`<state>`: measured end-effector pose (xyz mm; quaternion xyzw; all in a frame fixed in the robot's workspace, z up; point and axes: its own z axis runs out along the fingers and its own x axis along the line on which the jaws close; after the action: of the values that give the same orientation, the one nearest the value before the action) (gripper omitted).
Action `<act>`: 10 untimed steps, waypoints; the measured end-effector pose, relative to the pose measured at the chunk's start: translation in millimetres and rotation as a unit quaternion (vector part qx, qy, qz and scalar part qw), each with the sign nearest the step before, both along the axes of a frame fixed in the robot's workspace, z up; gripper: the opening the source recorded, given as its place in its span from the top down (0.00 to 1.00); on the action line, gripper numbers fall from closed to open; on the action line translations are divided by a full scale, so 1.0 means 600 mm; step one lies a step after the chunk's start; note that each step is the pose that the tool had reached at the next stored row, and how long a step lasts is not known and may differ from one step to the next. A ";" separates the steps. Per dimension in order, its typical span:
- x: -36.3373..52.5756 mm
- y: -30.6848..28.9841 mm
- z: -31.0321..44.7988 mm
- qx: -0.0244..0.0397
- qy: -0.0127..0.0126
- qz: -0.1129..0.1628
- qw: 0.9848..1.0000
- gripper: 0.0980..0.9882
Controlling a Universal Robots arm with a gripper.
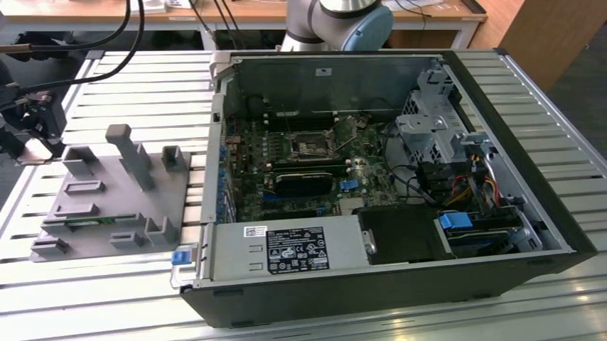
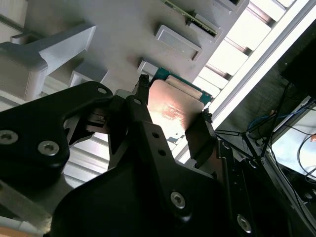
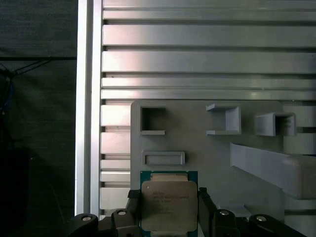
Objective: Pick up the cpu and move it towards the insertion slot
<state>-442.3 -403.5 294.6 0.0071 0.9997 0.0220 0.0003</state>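
My jaws pinch the cpu (image 3: 169, 205) by two sides, above the gray holder (image 3: 197, 143) on the counter (image 3: 197, 49). The insertion slot (image 1: 311, 145) is well apart, inside the open computer case (image 1: 379, 298). I think I'm at the pick-up step. Carrying the cpu over calls for a steady, level hold.

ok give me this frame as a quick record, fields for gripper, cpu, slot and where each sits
holder: the gripper, fingers pressed on two opposite edges of the cpu
cpu state: silvery top facing up, over the grey fixture plate; it is lifted, not resting
insertion slot: on the motherboard inside the open computer case, dark centre showing
cpu to slot: well apart; the fixture plate lies outside the case, at the exterior view's left
support: slatted metal table under plate and case
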 end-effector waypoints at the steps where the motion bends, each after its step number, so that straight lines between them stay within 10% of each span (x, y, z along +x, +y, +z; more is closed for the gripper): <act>1: 0.000 0.0001 0.001 0.000 0.000 0.000 1.000 0.50; 10: 0.000 0.0005 0.013 0.000 0.000 0.000 1.000 0.50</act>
<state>-442.3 -403.2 302.1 0.0071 0.9997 0.0219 0.0003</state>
